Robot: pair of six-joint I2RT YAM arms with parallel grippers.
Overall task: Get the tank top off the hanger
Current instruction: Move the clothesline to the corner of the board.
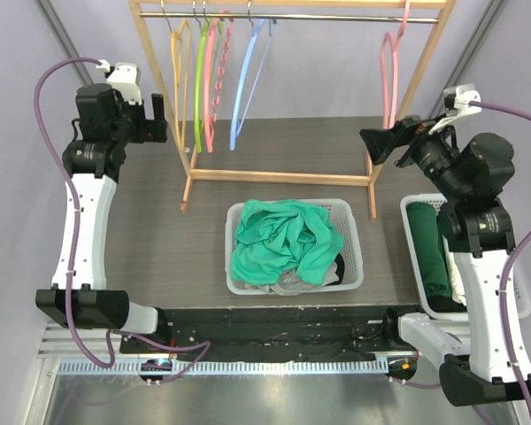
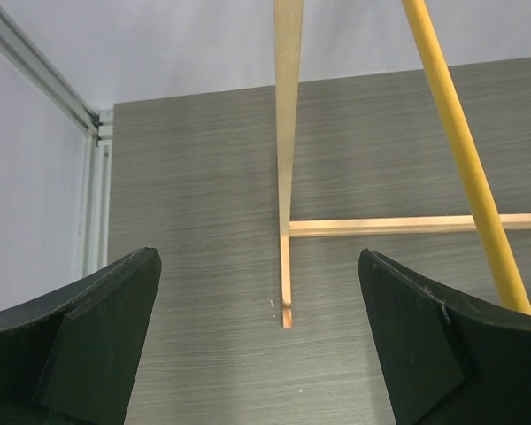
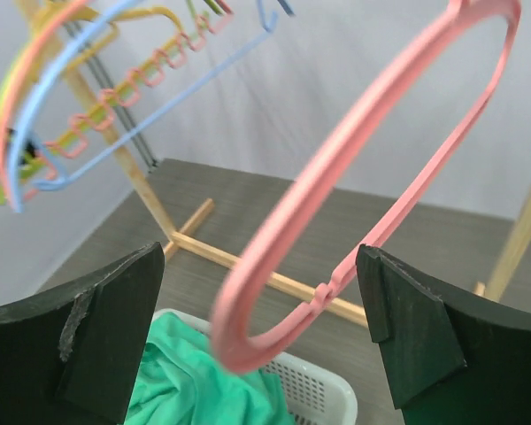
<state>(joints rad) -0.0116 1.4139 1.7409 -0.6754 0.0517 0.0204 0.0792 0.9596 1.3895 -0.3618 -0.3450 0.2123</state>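
The pink hanger (image 3: 319, 190) hangs bare at the right end of the rail on the wooden rack (image 1: 283, 175). No garment is on it. A heap of green cloth (image 1: 283, 243) lies crumpled in the white basket (image 1: 336, 205) on the desk in front of the rack. Which piece of the heap is the tank top cannot be told. Grey cloth shows under the green at the front of the basket.

The right tool (image 1: 376, 142) is raised near the pink hanger with its fingers spread wide and empty. In the right wrist view the hanger's loop hangs ahead of the gap between the fingers, touching neither. The left tool (image 1: 159, 115) is released and empty, raised by the rack's left leg.

Four more hangers (image 1: 212, 80), orange, green, pink and blue, hang bare at the left end of the rail. A second white bin (image 1: 438, 312) at the right edge holds dark green cloth (image 1: 429, 252).

The desk (image 1: 142, 230) is grey with a wood grain. Pale walls enclose it.
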